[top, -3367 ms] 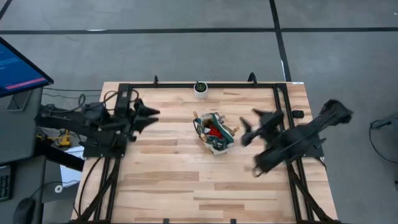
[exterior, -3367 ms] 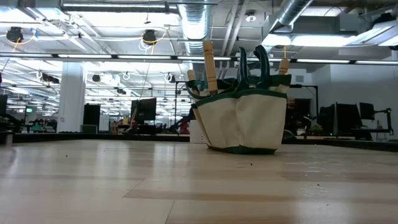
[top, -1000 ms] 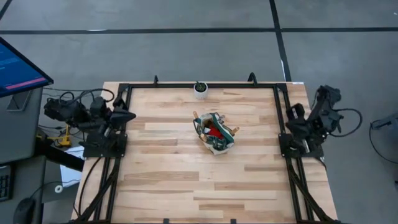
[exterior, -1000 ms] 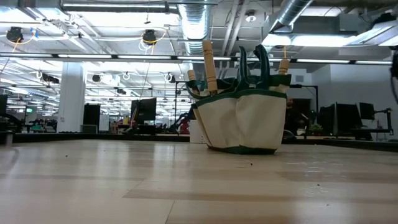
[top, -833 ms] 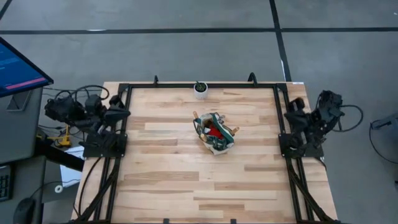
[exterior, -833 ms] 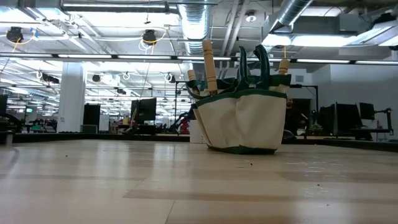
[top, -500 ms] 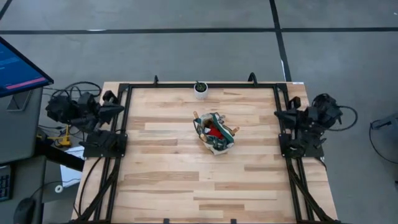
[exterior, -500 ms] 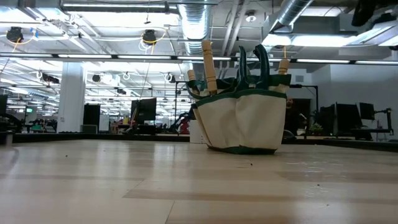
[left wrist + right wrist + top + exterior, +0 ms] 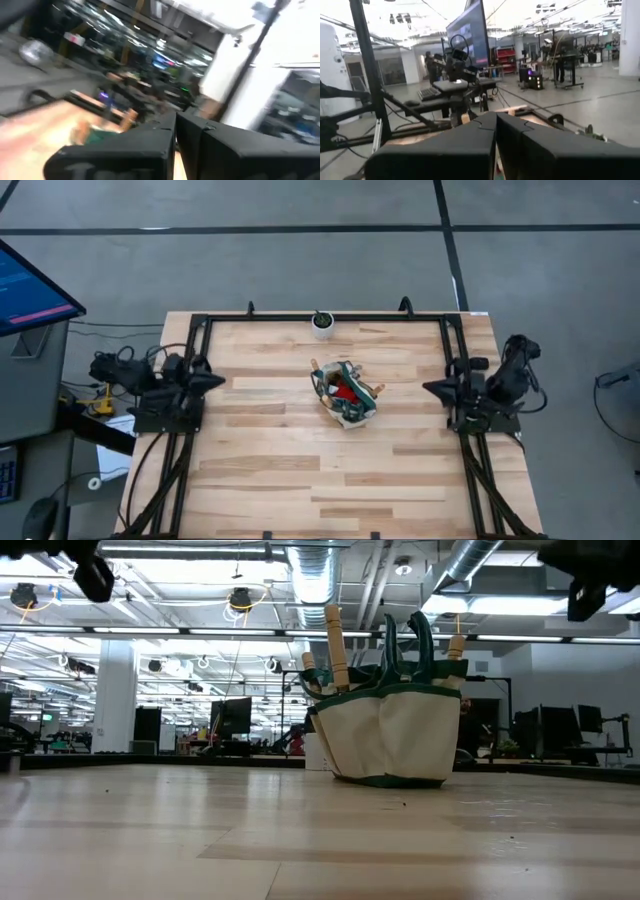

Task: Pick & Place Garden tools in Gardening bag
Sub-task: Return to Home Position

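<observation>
The left end effector (image 9: 215,380) sits tucked at the table's (image 9: 300,470) left edge, fingers pressed together on nothing; mid-table the gardening bag (image 9: 352,412) stands upright, wooden trowel handles (image 9: 336,645) poking out; soft, light, probably tippy, best lifted by its loop handles (image 9: 425,640); the right end effector (image 9: 430,388), right edge, likewise closed, empty.

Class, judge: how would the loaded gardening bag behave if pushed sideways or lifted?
Probably soft, not stiff: the gardening bag is fabric. Likely tippy: its base looks narrower than its top and wooden tool handles stand above its rim, so a high push may topple it.
</observation>
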